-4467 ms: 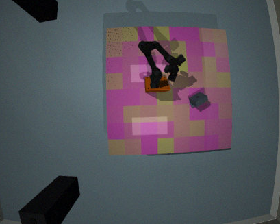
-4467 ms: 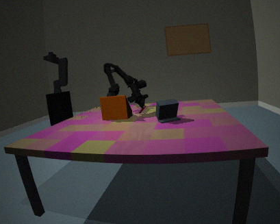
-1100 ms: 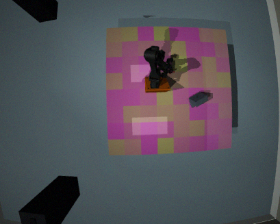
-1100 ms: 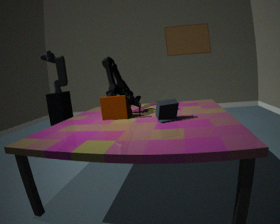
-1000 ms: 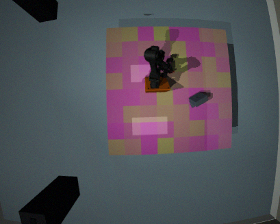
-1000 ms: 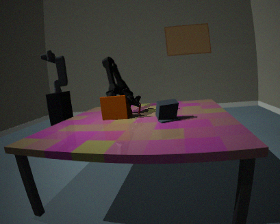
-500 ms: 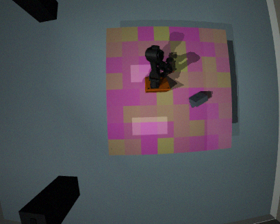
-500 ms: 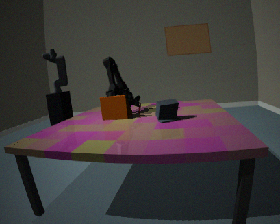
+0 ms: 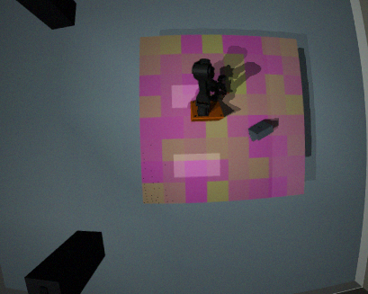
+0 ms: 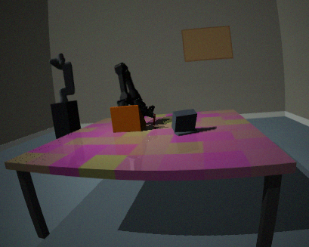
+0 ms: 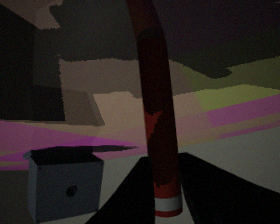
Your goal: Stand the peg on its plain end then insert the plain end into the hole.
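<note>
The red peg is held between the dark fingers close to its white band, which is at the bottom of the wrist view. Its plain end points away from the fingers, down to the table, and meets a dim reddish reflection there. It looks about upright in the exterior view. My gripper is shut on the peg. The grey block has one dark round hole in its face and stands apart from the peg.
An orange block is at the arm's base, left of the gripper in the exterior view. The grey block is to its right. A second dark arm stands on a black pedestal beyond the table's left side.
</note>
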Motion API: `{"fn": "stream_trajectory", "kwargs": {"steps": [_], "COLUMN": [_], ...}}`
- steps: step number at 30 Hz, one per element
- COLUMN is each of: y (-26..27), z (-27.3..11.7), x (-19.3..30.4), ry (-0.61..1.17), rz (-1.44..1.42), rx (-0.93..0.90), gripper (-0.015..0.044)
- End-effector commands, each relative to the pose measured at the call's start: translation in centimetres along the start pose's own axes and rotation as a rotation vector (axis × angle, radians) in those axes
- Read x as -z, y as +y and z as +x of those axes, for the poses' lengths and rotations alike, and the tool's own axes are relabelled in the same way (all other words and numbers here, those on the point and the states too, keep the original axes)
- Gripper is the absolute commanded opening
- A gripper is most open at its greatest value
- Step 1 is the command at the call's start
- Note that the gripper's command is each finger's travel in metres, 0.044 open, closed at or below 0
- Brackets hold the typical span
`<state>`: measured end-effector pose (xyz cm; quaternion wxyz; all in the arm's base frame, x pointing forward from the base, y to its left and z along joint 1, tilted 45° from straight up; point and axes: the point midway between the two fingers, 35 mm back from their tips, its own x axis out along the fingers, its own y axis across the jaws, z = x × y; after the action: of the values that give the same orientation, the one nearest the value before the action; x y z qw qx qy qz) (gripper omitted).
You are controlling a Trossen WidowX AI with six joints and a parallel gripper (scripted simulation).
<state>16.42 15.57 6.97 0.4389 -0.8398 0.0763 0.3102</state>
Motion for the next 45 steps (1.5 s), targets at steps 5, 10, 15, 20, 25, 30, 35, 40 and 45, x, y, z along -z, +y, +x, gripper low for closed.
{"fn": "stream_trajectory", "kwargs": {"steps": [5, 10, 15, 20, 25, 30, 35, 40, 45], "y": [-0.1, -0.2, -0.4, -0.5, -0.6, -0.8, -0.9, -1.1, -1.2], "z": [-0.1, -0.1, -0.2, -0.3, -0.3, -0.4, -0.4, -0.5, -0.6], "x": [-0.3, -0.4, -0.5, -0.5, -0.6, -0.7, -0.7, -0.8, -0.9], "ry": [0.004, 0.010, 0.016, 0.022, 0.028, 0.033, 0.039, 0.044, 0.049], "rz": [0.002, 0.006, 0.010, 0.014, 0.018, 0.021, 0.025, 0.029, 0.032], "rx": [0.004, 0.009, 0.015, 0.021, 0.026, 0.031, 0.037, 0.042, 0.047], "gripper": [0.0051, 0.0051, 0.0051, 0.0051, 0.0051, 0.0051, 0.0051, 0.0051, 0.0051]}}
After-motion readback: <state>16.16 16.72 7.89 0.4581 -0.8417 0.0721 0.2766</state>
